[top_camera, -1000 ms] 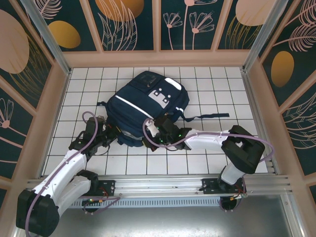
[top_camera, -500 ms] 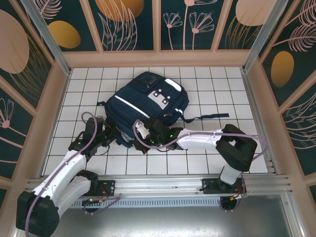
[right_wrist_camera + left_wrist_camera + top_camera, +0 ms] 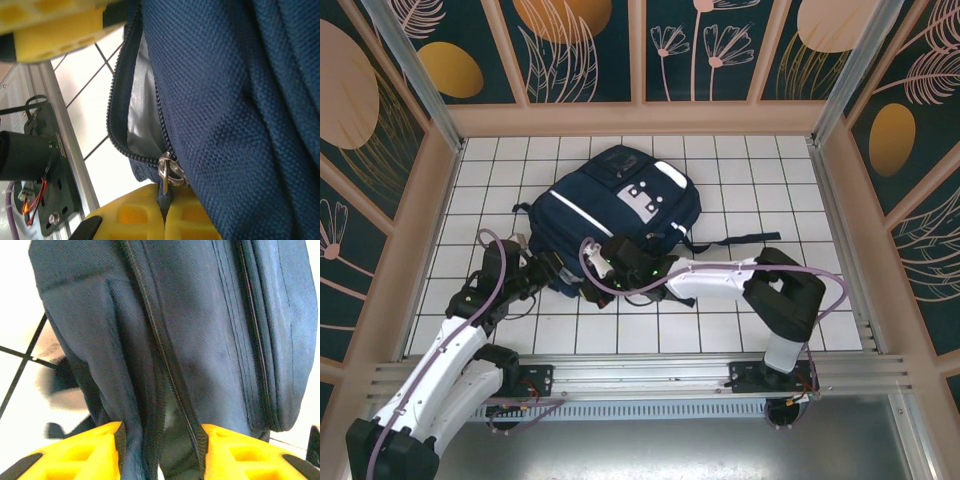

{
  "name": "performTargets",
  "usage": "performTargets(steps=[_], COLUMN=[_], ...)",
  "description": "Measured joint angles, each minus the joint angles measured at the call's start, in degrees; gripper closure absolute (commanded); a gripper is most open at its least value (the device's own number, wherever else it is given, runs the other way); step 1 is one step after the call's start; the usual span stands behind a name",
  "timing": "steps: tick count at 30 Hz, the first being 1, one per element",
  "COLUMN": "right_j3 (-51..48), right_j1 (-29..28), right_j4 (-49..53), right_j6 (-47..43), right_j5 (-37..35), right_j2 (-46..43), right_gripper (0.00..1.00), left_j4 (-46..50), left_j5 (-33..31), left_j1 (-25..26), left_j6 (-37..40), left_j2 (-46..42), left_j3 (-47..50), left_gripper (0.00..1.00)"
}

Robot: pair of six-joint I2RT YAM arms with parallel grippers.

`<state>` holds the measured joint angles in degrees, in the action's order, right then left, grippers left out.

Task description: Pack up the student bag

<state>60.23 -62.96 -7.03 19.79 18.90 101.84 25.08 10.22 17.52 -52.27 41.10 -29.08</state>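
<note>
Because the white tiled worktop [image 3: 740, 320] offers no hold of its own, the large navy-blue fabric student bag [image 3: 620, 210], lying flat near its middle with the zipped edge toward the arms, needs one arm to steady it while the other works the zip. The left end effector [image 3: 160, 452] stands released, its yellow fingers [image 3: 75, 455] parted with a fold of the bag's near edge loose between them. The right end effector [image 3: 162, 210] is clenched on the small metal zipper pull [image 3: 168, 172], beside a gap showing pale grey lining [image 3: 142, 115]. The step looks like running the zip; which way, I cannot tell. Done well, I judge, the pull travels along the teeth, not lifted away, with the fabric beside the track held taut so the slider does not snag the lining. The grey-white patches [image 3: 645, 195] on the bag's front carry marks too small to read.
</note>
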Motion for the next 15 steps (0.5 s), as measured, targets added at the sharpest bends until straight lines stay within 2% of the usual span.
performTargets(steps=[8,15], right_j3=[0.6,-10.8], right_j1=[-0.1,2.6], right_j4=[0.3,0.1], right_j6=[1.2,2.5], right_j5=[-1.3,-3.9], right_j2=[1.5,-8.5], right_gripper=[1.0,1.0], left_j4=[4.2,4.0], left_j5=[-2.5,-8.5], left_j1=[0.2,0.2], left_j6=[2.3,3.7], left_j2=[1.8,7.8], left_j3=[-4.6,-10.5], left_gripper=[0.39,0.38])
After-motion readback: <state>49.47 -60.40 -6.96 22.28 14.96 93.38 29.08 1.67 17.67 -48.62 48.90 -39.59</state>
